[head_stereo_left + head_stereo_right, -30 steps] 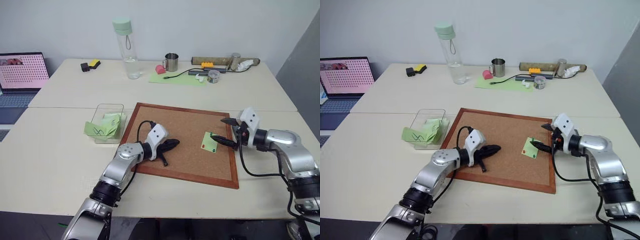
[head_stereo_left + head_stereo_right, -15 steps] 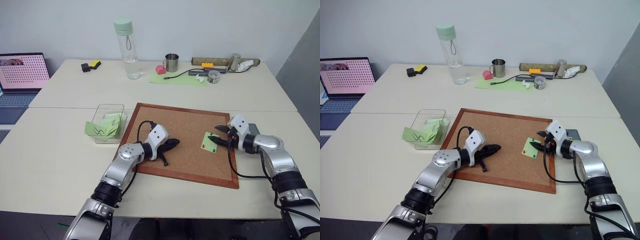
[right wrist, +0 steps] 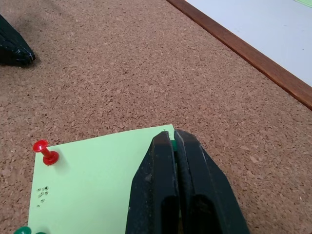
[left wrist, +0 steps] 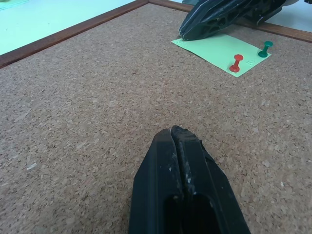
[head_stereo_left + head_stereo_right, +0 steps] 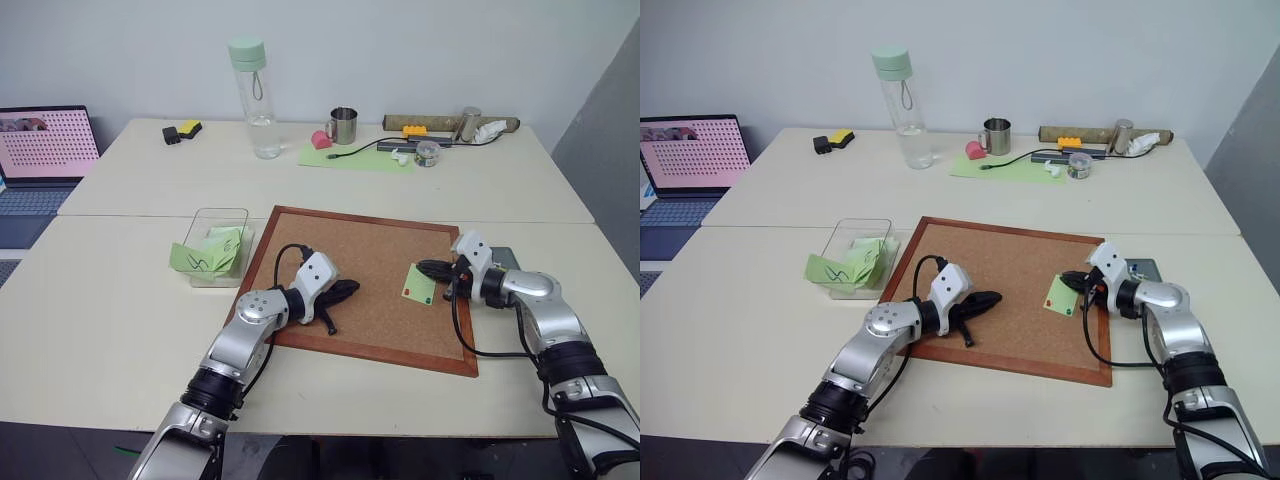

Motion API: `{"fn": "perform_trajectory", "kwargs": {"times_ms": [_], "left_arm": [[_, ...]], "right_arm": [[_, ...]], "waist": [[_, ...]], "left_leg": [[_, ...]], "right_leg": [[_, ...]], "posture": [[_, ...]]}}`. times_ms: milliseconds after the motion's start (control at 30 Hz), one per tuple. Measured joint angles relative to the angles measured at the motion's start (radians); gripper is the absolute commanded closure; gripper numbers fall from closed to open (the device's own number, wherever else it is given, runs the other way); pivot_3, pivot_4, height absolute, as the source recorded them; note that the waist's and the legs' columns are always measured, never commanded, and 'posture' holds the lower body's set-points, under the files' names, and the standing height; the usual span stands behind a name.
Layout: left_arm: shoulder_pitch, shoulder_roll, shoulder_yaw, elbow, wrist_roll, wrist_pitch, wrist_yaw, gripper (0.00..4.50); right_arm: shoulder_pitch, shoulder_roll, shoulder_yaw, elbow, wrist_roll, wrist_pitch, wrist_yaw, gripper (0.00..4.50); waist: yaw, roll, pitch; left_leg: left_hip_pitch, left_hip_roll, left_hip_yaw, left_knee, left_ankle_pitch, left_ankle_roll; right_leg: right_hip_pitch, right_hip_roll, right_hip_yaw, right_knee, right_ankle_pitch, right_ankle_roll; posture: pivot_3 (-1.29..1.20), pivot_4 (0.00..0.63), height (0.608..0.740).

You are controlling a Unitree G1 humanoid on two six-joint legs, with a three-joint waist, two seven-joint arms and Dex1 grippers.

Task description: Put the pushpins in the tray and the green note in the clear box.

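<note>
Both arms reach forward over the corkboard (image 5: 372,250), which serves as reference. The left gripper (image 5: 350,287) lies low over the board's middle, on its left half, pointing toward the board's right side; its two black fingers (image 4: 183,161) are pressed together with nothing between them, tips just above the cork. The left forearm crosses the board's near-left frame. The right gripper (image 5: 1064,279) comes in across the board's right edge, pointing left and slightly down. Its fingers (image 3: 168,161) are closed together, tips at the far corner of the green note (image 3: 97,180), where a speck of green shows between them.
</note>
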Motion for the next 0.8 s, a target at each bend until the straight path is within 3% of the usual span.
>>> {"fn": "perform_trajectory", "kwargs": {"times_ms": [433,800], "left_arm": [[0.005,-0.016,0.012,-0.004,0.005,0.02,0.022,4.5],[0.012,-0.018,0.007,-0.01,0.008,0.019,0.022,4.5]], "right_arm": [[0.042,-0.002,-0.069,-0.184,0.1,0.158,-0.023,4.47],[0.049,-0.081,-0.153,-0.271,0.154,0.253,-0.048,4.47]], "waist": [[-0.001,0.001,0.0],[0.0,0.001,-0.001]], "left_leg": [[0.0,0.0,0.0,0.0,0.0,0.0],[0.0,0.0,0.0,0.0,0.0,0.0]], "right_leg": [[0.0,0.0,0.0,0.0,0.0,0.0],[0.0,0.0,0.0,0.0,0.0,0.0]], "posture": [[0.0,0.15,0.74],[0.0,0.15,0.74]]}}
